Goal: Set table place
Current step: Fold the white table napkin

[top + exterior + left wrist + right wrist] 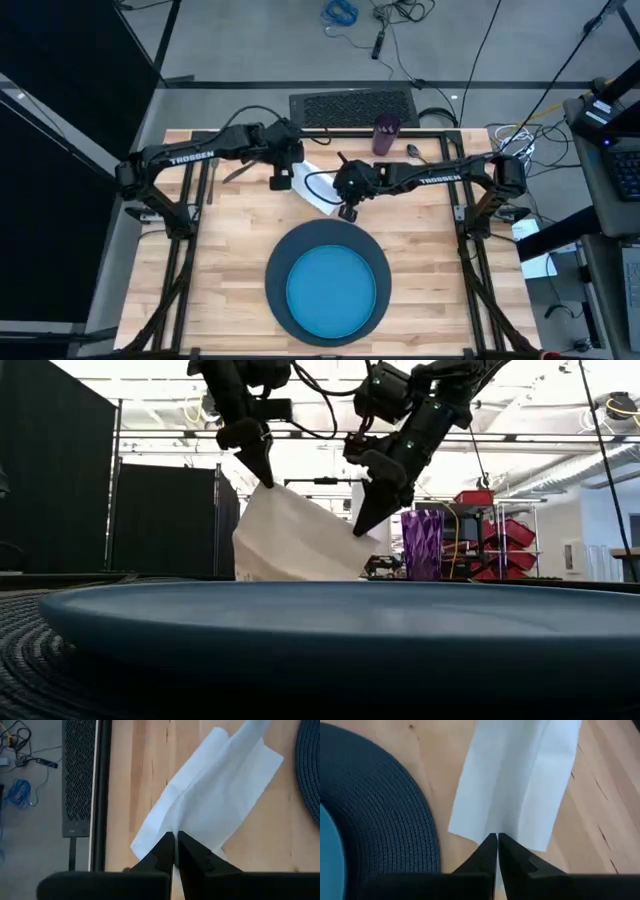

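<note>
The only readable lettering is the white word "TROSSEN", printed once on each arm in the high view. On the left arm (193, 158) it runs along the forearm link behind the gripper. On the right arm (440, 178) it sits likewise on the link behind that gripper.

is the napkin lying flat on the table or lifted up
Lifted. In the low view the white napkin hangs above the table, pinched at opposite edges by the left gripper and right gripper.
</note>
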You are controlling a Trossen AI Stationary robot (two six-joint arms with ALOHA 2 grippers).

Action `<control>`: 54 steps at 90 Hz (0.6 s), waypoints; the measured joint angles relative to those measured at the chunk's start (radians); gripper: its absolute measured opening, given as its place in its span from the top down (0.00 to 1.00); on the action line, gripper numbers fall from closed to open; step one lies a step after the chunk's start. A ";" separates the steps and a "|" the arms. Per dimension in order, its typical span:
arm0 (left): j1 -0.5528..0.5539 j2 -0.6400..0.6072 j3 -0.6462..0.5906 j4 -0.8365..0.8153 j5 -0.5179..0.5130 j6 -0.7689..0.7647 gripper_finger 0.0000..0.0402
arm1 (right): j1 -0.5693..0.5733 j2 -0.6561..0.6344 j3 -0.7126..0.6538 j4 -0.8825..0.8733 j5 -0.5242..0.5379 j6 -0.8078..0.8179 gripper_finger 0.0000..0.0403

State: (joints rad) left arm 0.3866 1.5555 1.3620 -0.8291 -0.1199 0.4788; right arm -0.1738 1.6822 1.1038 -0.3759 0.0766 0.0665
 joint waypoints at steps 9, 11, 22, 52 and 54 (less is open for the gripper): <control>0.000 0.000 0.000 0.000 -0.017 0.002 1.00 | 0.009 -0.020 0.000 -0.016 -0.002 0.000 1.00; 0.000 -0.001 0.000 0.000 -0.018 0.002 1.00 | 0.011 -0.027 0.000 -0.018 -0.003 0.000 1.00; 0.000 -0.019 0.000 0.009 -0.020 0.004 1.00 | 0.013 -0.070 0.000 -0.018 -0.001 0.016 1.00; 0.000 -0.053 0.000 0.008 -0.020 -0.002 1.00 | 0.009 -0.103 0.001 -0.023 0.000 0.098 0.82; 0.000 -0.053 -0.001 0.007 -0.020 -0.002 1.00 | 0.008 -0.102 0.001 -0.023 0.000 0.109 0.78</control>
State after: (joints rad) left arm 0.3866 1.5021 1.3614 -0.8217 -0.1398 0.4763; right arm -0.1658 1.5801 1.1046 -0.3984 0.0768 0.1751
